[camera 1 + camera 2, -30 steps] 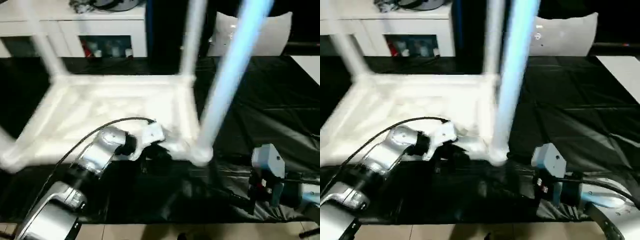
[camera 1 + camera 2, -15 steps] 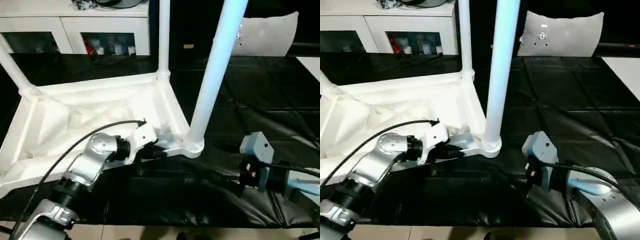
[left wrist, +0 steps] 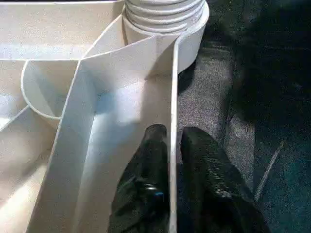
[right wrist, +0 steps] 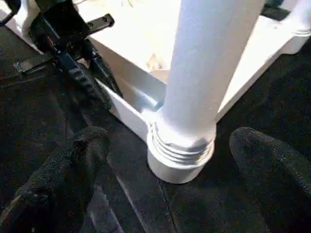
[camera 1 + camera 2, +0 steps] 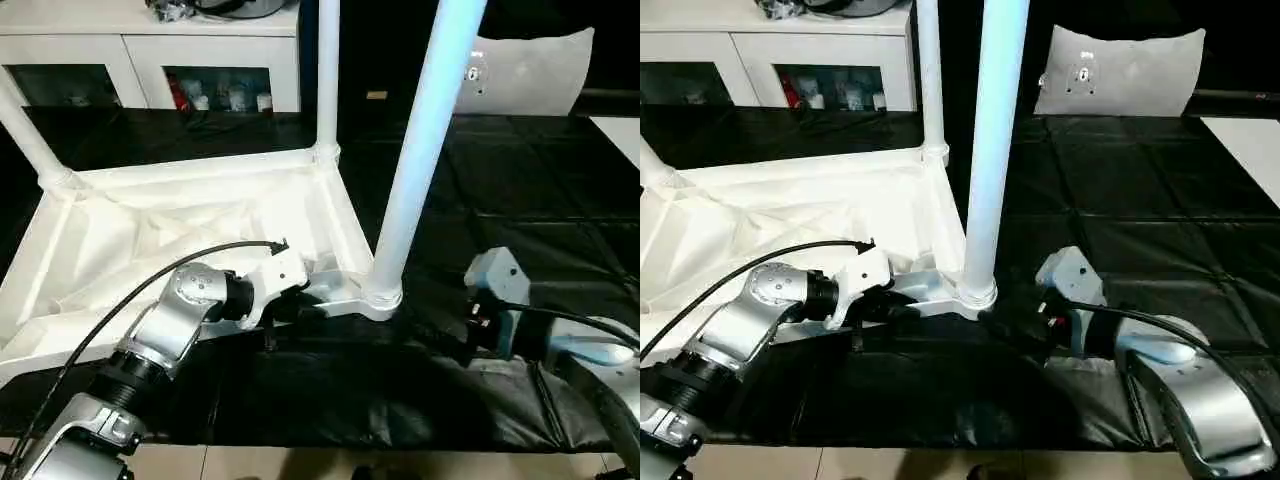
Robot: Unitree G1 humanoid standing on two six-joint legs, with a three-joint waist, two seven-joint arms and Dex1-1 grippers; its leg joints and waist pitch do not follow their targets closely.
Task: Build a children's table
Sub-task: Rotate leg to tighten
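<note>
Tabletop (image 5: 180,230) upside down on black worktop (image 5: 520,170), near left side — three legs in view standing in corner sockets. Left gripper (image 3: 172,145) pinched shut on tabletop's front rim wall, one finger each side. Right gripper (image 4: 167,160) spread open, fingers (image 4: 73,160) flanking base of near leg (image 5: 415,170), not touching. Risk: near leg looks tilted — if threads not fully seated, closing off-centre could wobble it loose, or drag the tabletop against left grip.

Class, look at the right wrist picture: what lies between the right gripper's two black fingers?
The near leg, seated in the tabletop's corner socket, stands between the right gripper's open fingers, neither touching it.
</note>
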